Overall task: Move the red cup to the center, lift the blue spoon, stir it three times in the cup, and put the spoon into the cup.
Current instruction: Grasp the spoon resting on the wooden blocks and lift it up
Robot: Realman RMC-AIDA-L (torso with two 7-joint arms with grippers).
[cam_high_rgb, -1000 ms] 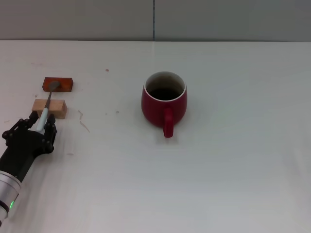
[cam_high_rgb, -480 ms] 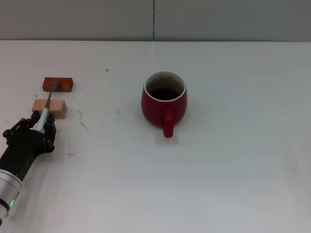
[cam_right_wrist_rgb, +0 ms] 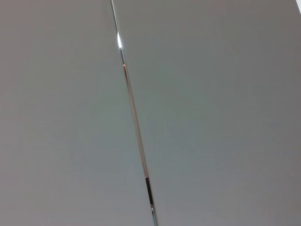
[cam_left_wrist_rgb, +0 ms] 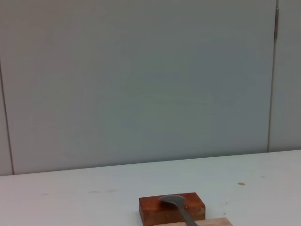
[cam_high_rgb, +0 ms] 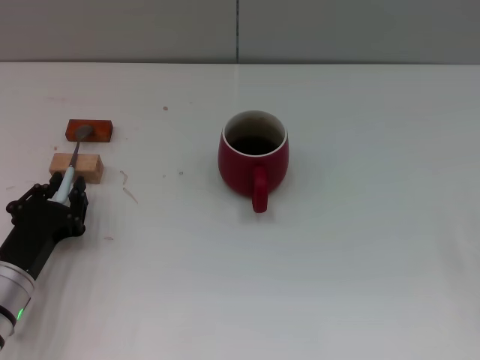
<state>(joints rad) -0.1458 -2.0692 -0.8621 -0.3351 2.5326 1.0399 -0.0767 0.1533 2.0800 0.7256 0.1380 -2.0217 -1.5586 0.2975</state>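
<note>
The red cup (cam_high_rgb: pixel 253 157) stands upright near the middle of the table, handle toward me, with a dark inside. The blue spoon (cam_high_rgb: pixel 69 176) lies across two small blocks at the far left. Its grey bowl rests on the red-brown block (cam_high_rgb: pixel 89 130) and its neck on the pale wooden block (cam_high_rgb: pixel 76 166). My left gripper (cam_high_rgb: pixel 65 196) sits at the near end of the spoon, its fingers closing around the pale blue handle. In the left wrist view the spoon's bowl (cam_left_wrist_rgb: pixel 173 200) lies on the red-brown block (cam_left_wrist_rgb: pixel 171 207). The right arm is out of view.
The white table (cam_high_rgb: pixel 360 247) has a grey wall behind its far edge. A few small marks dot the surface between the blocks and the cup. The right wrist view shows only a wall seam.
My left gripper's fingers have drawn in around the handle. The spoon, blocks and cup have not moved.
</note>
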